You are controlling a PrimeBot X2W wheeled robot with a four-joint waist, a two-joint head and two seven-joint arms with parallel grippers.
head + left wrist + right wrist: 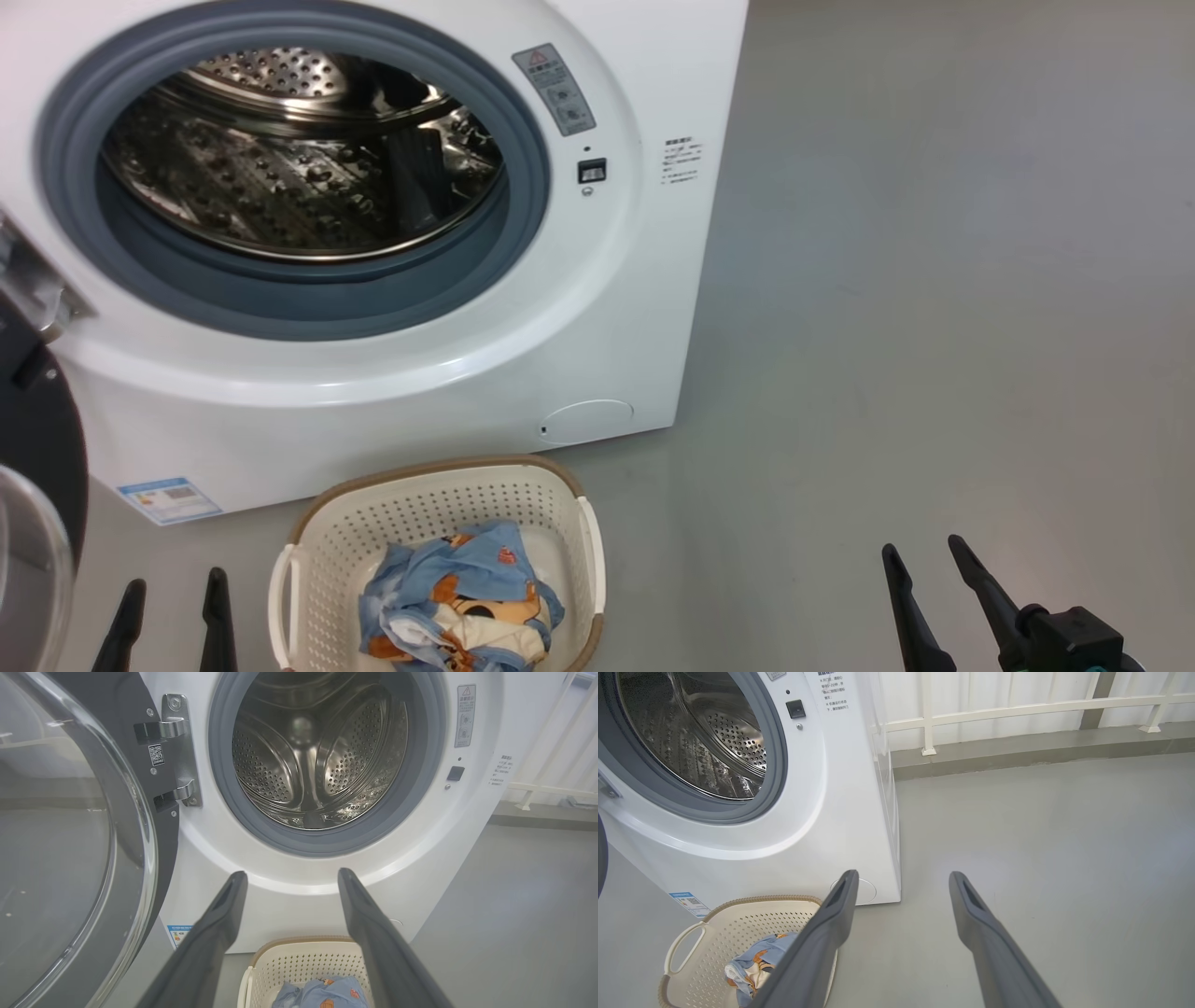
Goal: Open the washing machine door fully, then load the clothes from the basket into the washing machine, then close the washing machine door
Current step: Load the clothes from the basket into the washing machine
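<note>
Floor point(934, 280): smooth grey, bearing the washing machine point(579, 308)
Room edge: white railing point(1017, 708)
Washing machine door point(70, 835): swung wide open
Basket point(373, 523): on floor before machine, clothes point(457, 597) inside
Left gripper point(175, 579), right gripper point(922, 546): spread wide, empty

**What my bot's hands look like on the feed**

Left of the basket point(420, 466) I get the left gripper point(177, 579): two long, matte charcoal fingers point(373, 933) that taper to blunt tips. Right of the basket, the right gripper point(920, 546) has the same pair, with a shallow slot point(971, 891) moulded near each tip, plus a chunky black knuckle block point(1074, 639) with a bit of teal on it.
</note>
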